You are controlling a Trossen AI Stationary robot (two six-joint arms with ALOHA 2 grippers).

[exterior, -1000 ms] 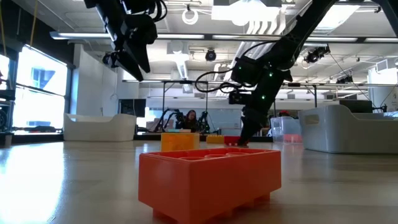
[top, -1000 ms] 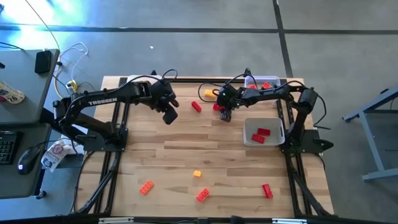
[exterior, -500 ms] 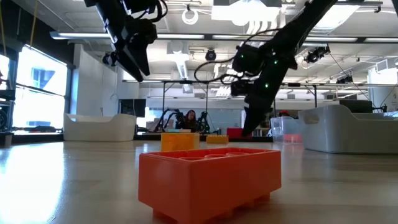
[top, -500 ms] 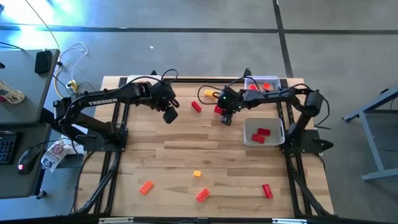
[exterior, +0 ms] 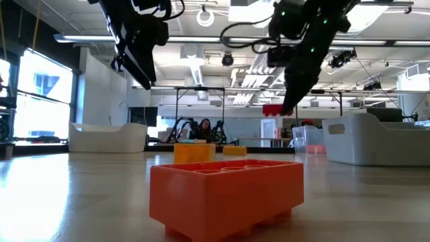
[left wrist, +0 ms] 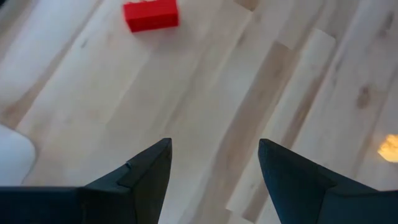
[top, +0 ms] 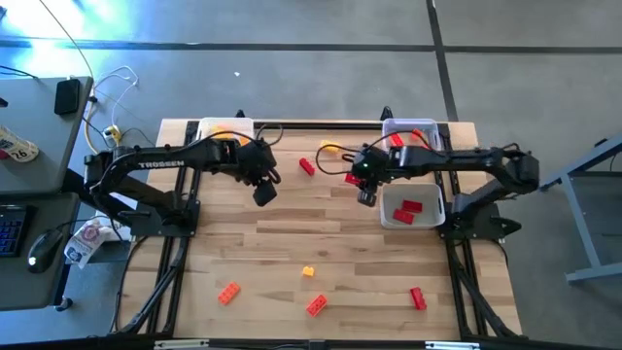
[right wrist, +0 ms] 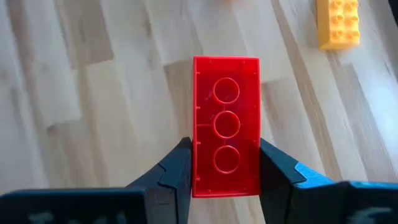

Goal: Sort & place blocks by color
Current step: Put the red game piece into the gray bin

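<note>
Wooden bench (top: 292,233) filled the high view, dark arms at both sides. White tray (top: 413,206) sat on the bench's right side beside the right arm's base, two red blocks (top: 406,211) inside. A clear tray (top: 408,128) stood at the far right edge with red pieces in it; contents hard to tell. Another white tray (top: 225,129) sat at the far left edge, something orange inside, mostly hidden by the left arm.

Left gripper (top: 263,191) hung above the bench left of centre, jaws spread wide with nothing between them; its wrist view showed bare wood and a loose red block (left wrist: 151,15) beyond.

Right gripper (top: 365,192) was raised off the bench just beside the white tray's left rim, jaws closed on a red held block (right wrist: 226,142), gripped by its long sides, hollow underside toward the wrist camera. The low view showed that block (exterior: 272,109) in the air.

Loose on the bench: a yellow block (top: 328,149) near the far edge, a red one (top: 306,166) just left of it, a near-side orange block (top: 228,292), a second orange block (top: 317,305), a small yellow-orange block (top: 308,271) and a near-right red block (top: 418,297).
</note>
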